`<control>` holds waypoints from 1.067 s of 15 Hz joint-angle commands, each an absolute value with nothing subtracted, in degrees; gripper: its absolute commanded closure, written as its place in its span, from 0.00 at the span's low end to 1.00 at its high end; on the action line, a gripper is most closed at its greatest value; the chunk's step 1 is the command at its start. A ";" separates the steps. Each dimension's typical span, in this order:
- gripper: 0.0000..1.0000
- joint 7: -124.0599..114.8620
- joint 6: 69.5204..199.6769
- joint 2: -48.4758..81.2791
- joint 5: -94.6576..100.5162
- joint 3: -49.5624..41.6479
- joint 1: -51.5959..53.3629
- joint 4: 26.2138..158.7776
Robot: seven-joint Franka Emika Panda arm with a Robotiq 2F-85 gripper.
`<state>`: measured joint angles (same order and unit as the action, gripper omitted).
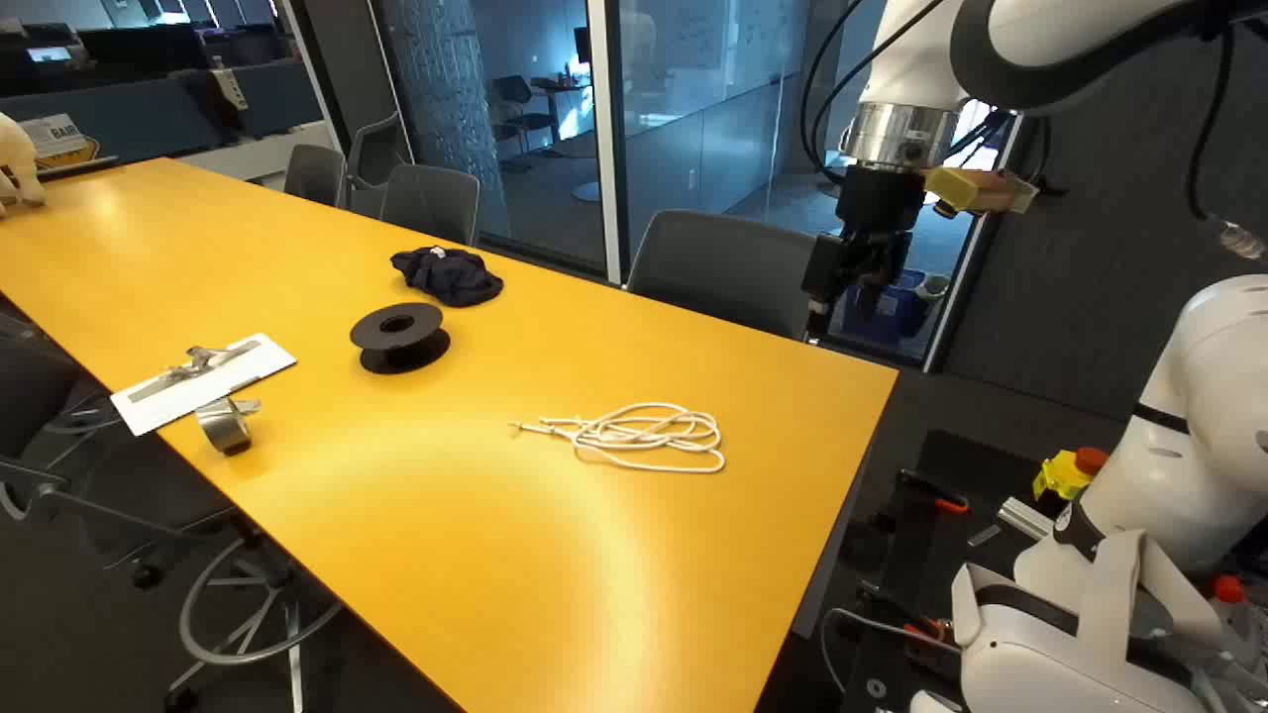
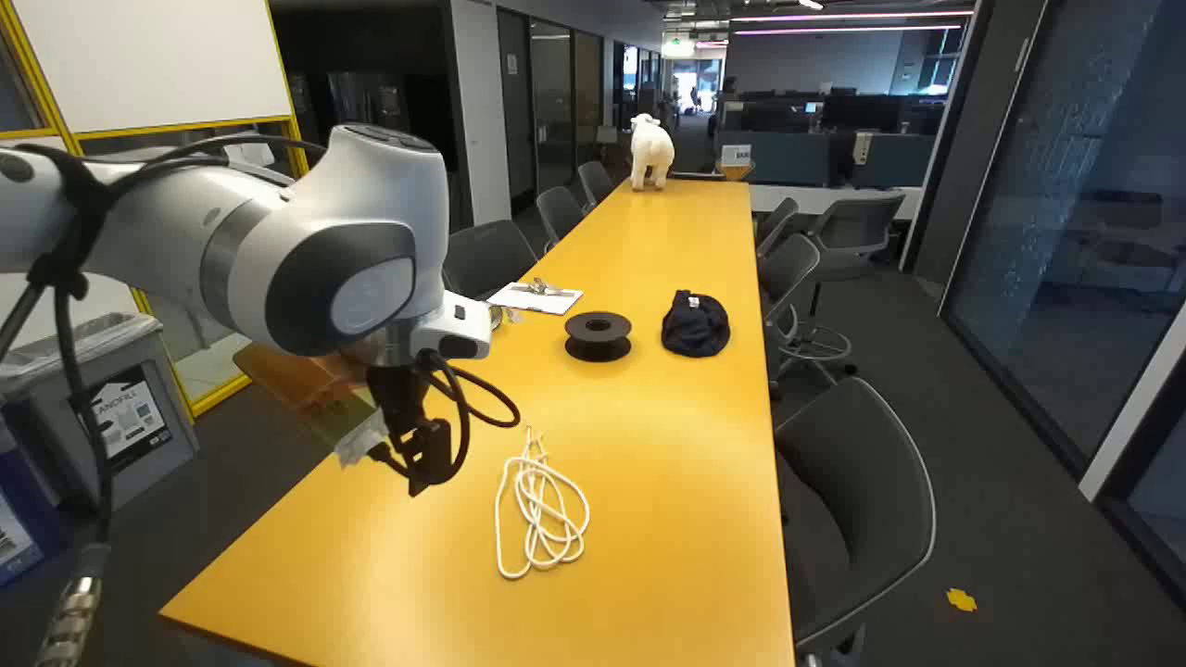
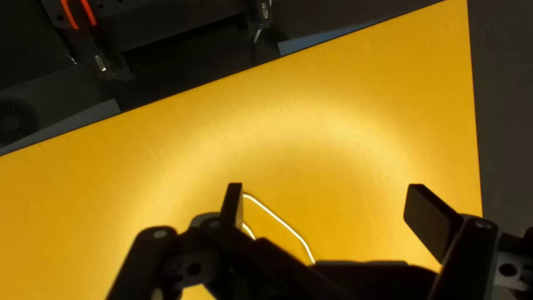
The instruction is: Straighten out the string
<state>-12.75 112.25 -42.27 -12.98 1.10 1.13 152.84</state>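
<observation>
The string (image 1: 594,434) is a white cord lying in loose, overlapping loops on the yellow table (image 1: 475,555). It also lies looped in an exterior view (image 2: 533,505), with its thin ends pointing toward the black spool. My gripper (image 1: 842,302) is held in the air above the table, apart from the string; it also shows in an exterior view (image 2: 426,463). In the wrist view the gripper (image 3: 325,200) is open, with nothing between its fingers. Part of the string (image 3: 277,217) shows below it there; the rest is hidden behind the left finger and gripper body.
A black spool (image 1: 399,342), a dark cloth (image 1: 449,275), a clipboard (image 1: 203,381) and a tape roll (image 1: 224,426) sit farther along the table. A white toy animal (image 2: 652,153) stands at the far end. Chairs (image 2: 857,519) stand along the sides.
</observation>
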 commanded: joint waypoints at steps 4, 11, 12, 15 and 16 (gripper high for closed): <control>0.00 -12.36 112.02 -42.47 -13.38 1.67 0.43 152.45; 0.00 -10.32 119.71 -31.02 -12.37 1.76 0.26 150.32; 0.00 -9.34 122.74 -26.33 -12.31 1.75 0.70 149.15; 0.00 -8.15 127.23 -16.72 -11.52 2.07 1.27 145.68; 0.00 -8.04 128.81 -13.09 -11.12 2.33 1.35 143.90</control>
<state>-9.28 125.56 -24.29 -12.34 1.63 0.99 150.72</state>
